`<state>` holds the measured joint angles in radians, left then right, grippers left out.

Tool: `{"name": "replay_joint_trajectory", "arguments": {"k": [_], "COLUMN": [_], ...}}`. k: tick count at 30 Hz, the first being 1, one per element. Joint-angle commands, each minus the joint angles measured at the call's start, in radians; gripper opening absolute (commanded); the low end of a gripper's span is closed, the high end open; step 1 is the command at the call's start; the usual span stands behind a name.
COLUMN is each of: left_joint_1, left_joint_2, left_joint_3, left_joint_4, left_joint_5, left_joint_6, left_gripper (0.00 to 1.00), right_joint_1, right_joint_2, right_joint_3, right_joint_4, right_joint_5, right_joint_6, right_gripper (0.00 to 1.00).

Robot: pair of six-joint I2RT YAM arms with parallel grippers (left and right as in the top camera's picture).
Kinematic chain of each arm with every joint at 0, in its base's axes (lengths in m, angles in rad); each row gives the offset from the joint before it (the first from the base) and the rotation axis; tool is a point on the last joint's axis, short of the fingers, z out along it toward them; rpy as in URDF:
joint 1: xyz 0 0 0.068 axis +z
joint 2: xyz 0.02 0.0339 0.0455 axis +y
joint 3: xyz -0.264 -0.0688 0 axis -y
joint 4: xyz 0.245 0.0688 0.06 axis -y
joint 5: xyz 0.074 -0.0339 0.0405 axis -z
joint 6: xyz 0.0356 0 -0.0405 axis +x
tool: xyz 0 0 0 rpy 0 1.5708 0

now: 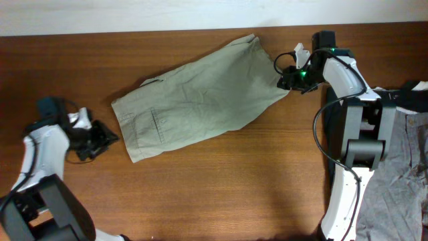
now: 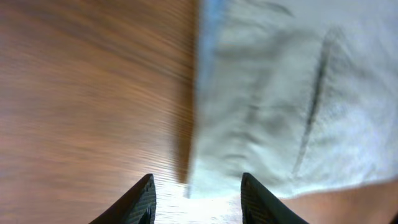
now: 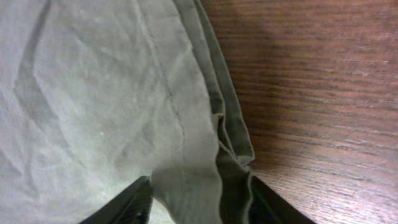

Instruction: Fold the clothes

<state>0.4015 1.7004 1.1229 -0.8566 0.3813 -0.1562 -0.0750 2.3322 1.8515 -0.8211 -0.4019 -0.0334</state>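
Note:
The pale khaki-olive shorts (image 1: 200, 104) lie flat and slanted across the middle of the wooden table, with the waistband at the lower left. My right gripper (image 1: 289, 79) is at their upper right end. In the right wrist view its fingers (image 3: 198, 202) are spread wide, with the bunched layered hem (image 3: 211, 155) between them. My left gripper (image 1: 101, 139) is open and empty above the table, just left of the shorts' lower left corner. The left wrist view shows that corner (image 2: 273, 106) right in front of the fingers (image 2: 198, 199), blurred.
Grey trousers (image 1: 401, 181) lie in a heap at the right edge, beside the right arm's base (image 1: 361, 144). A dark garment (image 1: 409, 98) with something white on it lies above them. Bare wood (image 1: 221, 194) runs along the front.

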Motion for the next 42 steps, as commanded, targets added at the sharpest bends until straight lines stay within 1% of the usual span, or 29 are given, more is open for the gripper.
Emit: {"name": "replay_joint_trajectory", "arguments": {"k": [1, 2, 3, 6, 8, 9, 10, 13, 16, 19, 20, 21, 22, 23, 24, 26, 27, 28, 29, 30, 31, 33, 34, 35, 36, 37, 38, 39, 42], "left_joint_1": [-0.108, -0.134, -0.15, -0.177, -0.179, -0.179, -0.178, -0.115, 0.038, 0.1, 0.103, 0.103, 0.103, 0.103, 0.103, 0.102, 0.103, 0.102, 0.091, 0.081, 0.065, 0.023, 0.004, -0.011, -0.034, -0.05, -0.066, -0.082, -0.107], "left_joint_2": [0.011, 0.023, 0.042, 0.144, 0.192, 0.212, 0.216, 0.206, 0.206, 0.206, 0.206, 0.206, 0.206, 0.206, 0.206, 0.206, 0.206, 0.206, 0.206, 0.206, 0.206, 0.206, 0.206, 0.206, 0.206, 0.206, 0.206, 0.206, 0.206], "left_joint_3": [-0.057, -0.077, -0.095, -0.124, -0.124, -0.124, -0.124, -0.057, 0.178, 0.311, 0.331, 0.338, 0.339, 0.339, 0.339, 0.339, 0.339, 0.339, 0.338, 0.338, 0.335, 0.335, 0.335, 0.335, 0.335, 0.335, 0.335, 0.335, 0.335], "left_joint_4": [0.008, 0.028, 0.055, 0.126, 0.162, 0.176, 0.173, 0.068, -0.101, -0.109, -0.106, -0.106, -0.106, -0.108, -0.114, -0.129, -0.138, -0.155, -0.184, -0.197, -0.204, -0.206, -0.206, -0.206, -0.199, -0.192, -0.187, -0.179, -0.157], "left_joint_5": [-0.063, -0.075, -0.074, -0.071, -0.008, 0.028, 0.026, -0.082, -0.273, -0.274, -0.274, -0.275, -0.274, -0.271, -0.247, -0.19, -0.158, -0.121, -0.108, -0.108, -0.108, -0.108, -0.108, -0.109, -0.115, -0.115, -0.116, -0.116, -0.123], "left_joint_6": [0.048, 0.048, 0.037, -0.008, -0.014, -0.014, -0.014, -0.009, 0.031, 0.046, 0.046, 0.046, 0.046, 0.045, 0.046, 0.063, 0.082, 0.1, 0.138, 0.156, 0.169, 0.172, 0.172, 0.173, 0.173, 0.173, 0.173, 0.173, 0.172], "left_gripper": [0.47, 0.5, 0.5, 0.5, 0.34, 0.11, 0.0, 0.0, 0.0, 0.0, 0.05, 0.23, 0.36, 0.45, 0.45, 0.45, 0.44, 0.44, 0.37, 0.36, 0.36, 0.35, 0.35, 0.35, 0.35, 0.36, 0.36, 0.39, 0.48], "right_joint_1": [0.01, 0.01, 0.01, 0.008, 0.008, 0.008, 0.008, 0.007, -0.006, -0.002, 0.005, 0.019, 0.045, 0.072, 0.101, 0.166, 0.198, 0.233, 0.284, 0.298, 0.304, 0.296, 0.294, 0.295, 0.308, 0.313, 0.311, 0.295, 0.198], "right_joint_2": [0.037, 0.037, 0.037, 0.036, 0.036, 0.036, 0.034, 0.026, 0.019, 0.019, 0.019, 0.019, 0.019, 0.019, 0.02, 0.028, 0.033, 0.042, 0.046, 0.045, 0.043, 0.042, 0.041, 0.04, 0.03, 0.016, 0.003, -0.016, -0.038], "right_joint_3": [-0.001, -0.001, -0.001, -0.001, -0.001, -0.001, -0.001, 0.0, 0.0, 0.0, 0.0, 0.0, 0.0, 0.0, -0.001, -0.001, -0.001, -0.002, -0.001, -0.001, -0.001, -0.001, -0.001, -0.001, -0.001, -0.001, 0.0, 0.006, 0.069], "right_joint_4": [-0.02, -0.035, -0.051, -0.101, -0.119, -0.13, -0.14, -0.157, -0.187, -0.211, -0.229, -0.246, -0.248, -0.243, -0.239, -0.237, -0.237, -0.237, -0.246, -0.256, -0.278, -0.435, -0.536, -0.602, -0.651, -0.64, -0.614, -0.55, -0.386], "right_joint_5": [-0.037, -0.043, -0.043, -0.043, -0.043, -0.043, -0.043, -0.043, -0.043, -0.097, -0.17, -0.223, -0.239, -0.238, -0.233, -0.184, -0.134, -0.093, -0.076, -0.054, 0.002, 0.134, 0.153, 0.152, 0.182, 0.227, 0.256, 0.286, 0.269], "right_joint_6": [0.016, 0.016, 0.016, 0.015, 0.015, 0.015, 0.015, 0.015, 0.015, -0.008, -0.059, -0.102, -0.121, -0.129, -0.138, -0.125, -0.096, -0.081, -0.081, -0.073, 0.002, 0.195, 0.256, 0.256, 0.251, 0.252, 0.252, 0.251, 0.243], "right_gripper": [0.5, 0.52, 0.57, 0.61, 0.61, 0.61, 0.61, 0.6, 0.61, 0.66, 0.67, 0.67, 0.69, 0.69, 0.68, 0.6, 0.54, 0.44, 0.16, 0.06, 0.04, 0.04, 0.04, 0.04, 0.06, 0.19, 0.39, 0.52, 0.64]}}
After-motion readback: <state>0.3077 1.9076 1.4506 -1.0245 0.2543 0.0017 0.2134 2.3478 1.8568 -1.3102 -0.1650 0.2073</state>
